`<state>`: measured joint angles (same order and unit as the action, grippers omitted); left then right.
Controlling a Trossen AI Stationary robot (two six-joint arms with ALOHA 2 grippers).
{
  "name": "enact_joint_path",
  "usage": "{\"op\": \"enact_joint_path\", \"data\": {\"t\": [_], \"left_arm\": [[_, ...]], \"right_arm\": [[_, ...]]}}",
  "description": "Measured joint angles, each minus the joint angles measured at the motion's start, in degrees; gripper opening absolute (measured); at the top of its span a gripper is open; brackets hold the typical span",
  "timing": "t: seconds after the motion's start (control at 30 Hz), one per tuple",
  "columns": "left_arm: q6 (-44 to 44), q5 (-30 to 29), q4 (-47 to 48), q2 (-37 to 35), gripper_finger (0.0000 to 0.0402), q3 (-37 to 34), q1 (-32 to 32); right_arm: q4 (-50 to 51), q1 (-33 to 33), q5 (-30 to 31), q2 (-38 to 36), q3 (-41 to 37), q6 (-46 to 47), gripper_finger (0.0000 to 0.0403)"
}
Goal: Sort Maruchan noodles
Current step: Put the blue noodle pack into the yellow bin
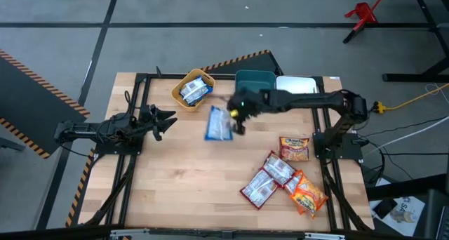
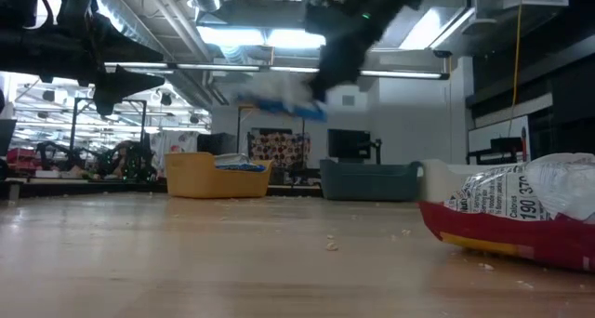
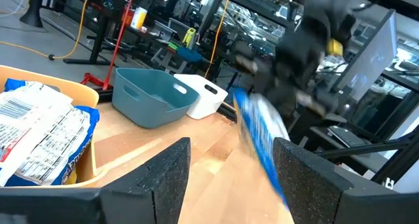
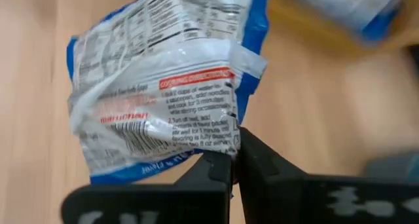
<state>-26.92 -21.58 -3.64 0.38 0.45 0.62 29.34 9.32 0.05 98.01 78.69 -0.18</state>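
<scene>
High view: the right end effector (image 1: 237, 116) pinches a blue packet (image 1: 219, 123) beside the yellow bin (image 1: 179, 85). We should carry it fully over that bin before opening. The left end effector (image 1: 163, 122) waits open.

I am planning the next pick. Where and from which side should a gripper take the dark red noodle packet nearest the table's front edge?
Grip the dark red packet at its front-left crimped end, coming straight down from above. It lies flat, and that end is free, while its other end meets the neighbouring red packet. The right gripper is shut on the blue packet; the left gripper waits open.

Blue-and-white packet (image 1: 219, 123) aloft — red and orange packets (image 1: 284, 182) on table.
</scene>
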Motion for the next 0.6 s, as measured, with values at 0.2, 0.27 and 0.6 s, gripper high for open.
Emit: {"op": "enact_joint_path", "data": {"t": [0.2, 0.27, 0.6], "left_arm": [[-0.1, 0.0, 0.0, 0.0, 0.0212, 0.0, 0.0], [-0.4, -0.1, 0.0, 0.0, 0.0212, 0.0, 0.0], [-1.0, -0.1, 0.0, 0.7, 0.0212, 0.0, 0.0]], "right_arm": [[-12.9, 4.2, 0.6, 2.9, 4.0, 5.5, 0.0], [-16.3, 5.4, 1.3, 5.0, 5.6, 8.2, 0.0], [-18.6, 10.1, 0.9, 19.1, 20.1, 16.5, 0.0]]}}
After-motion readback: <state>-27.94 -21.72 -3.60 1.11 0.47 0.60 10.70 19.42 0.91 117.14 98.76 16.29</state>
